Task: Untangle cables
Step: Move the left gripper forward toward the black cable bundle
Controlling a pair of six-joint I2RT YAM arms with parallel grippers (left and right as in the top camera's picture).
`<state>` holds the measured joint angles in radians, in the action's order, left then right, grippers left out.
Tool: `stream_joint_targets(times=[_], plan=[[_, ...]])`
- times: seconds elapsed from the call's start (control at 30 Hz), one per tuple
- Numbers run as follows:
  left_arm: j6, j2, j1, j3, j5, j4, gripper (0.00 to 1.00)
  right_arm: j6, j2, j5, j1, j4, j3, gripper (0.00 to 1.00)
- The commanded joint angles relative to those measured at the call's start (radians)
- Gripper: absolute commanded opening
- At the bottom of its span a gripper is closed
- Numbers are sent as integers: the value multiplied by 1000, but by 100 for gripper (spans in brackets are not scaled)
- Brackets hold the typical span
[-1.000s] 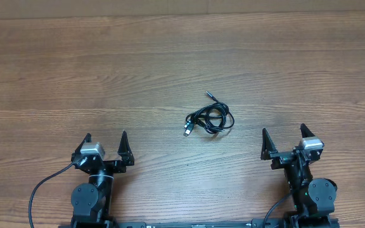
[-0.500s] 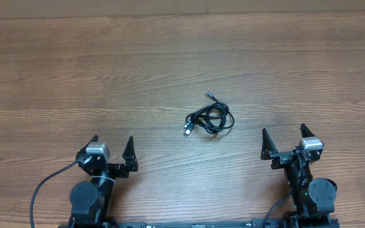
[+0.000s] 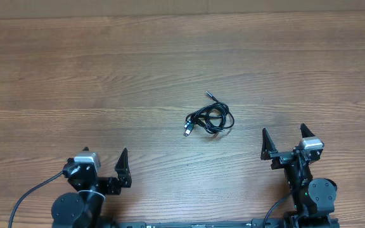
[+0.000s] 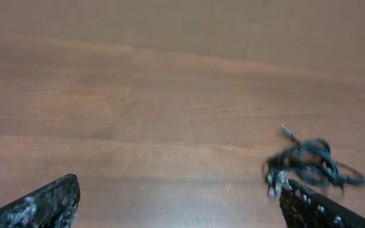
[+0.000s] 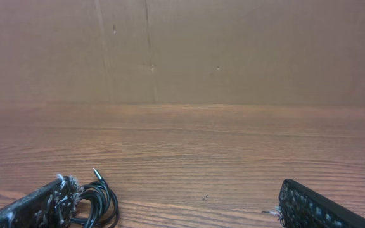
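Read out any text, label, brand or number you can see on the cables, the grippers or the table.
None: no readable text shows in any view.
The cable bundle carries no visible label, and its plug ends are too small to show any marking.
The left gripper, the right gripper and the wooden table show no print.

Overhead: even, fairly bright light, sharp; table (image 3: pixel 170 57) grain crisp, only a thin soft shadow under the cables (image 3: pixel 209 119). Left wrist: blurred all over, cables smeared, colours pale. Right wrist: dimmer, warmer, near grain sharp, backdrop (image 5: pixel 233 50) flat and murky.
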<state>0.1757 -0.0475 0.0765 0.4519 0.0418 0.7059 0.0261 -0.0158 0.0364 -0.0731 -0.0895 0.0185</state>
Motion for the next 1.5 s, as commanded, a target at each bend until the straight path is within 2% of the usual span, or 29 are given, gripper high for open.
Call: stream_joint_targets(times=[0.0,0.27,0.37,0.57,0.9,1.2,1.47], plan=[[-19,-98,-6,111,13,18,100,2,0,-9,-5,5,-10,100],[-42,-449,-4,385,69,183,100,2,0,-9,-5,5,-10,100],[-38,-578,-4,492,145,245,100,2,0,-9,-4,5,-10,100],[-18,-796,-4,667,151,403,100,2,0,-9,-5,5,-10,100],[-18,-927,-4,669,154,438,100,2,0,-9,-5,5,-10,100],[10,-1056,-4,669,282,450,100,2,0,-9,-5,5,-10,100],[34,-1064,-3,669,344,438,100,2,0,-9,-5,5,-10,100]])
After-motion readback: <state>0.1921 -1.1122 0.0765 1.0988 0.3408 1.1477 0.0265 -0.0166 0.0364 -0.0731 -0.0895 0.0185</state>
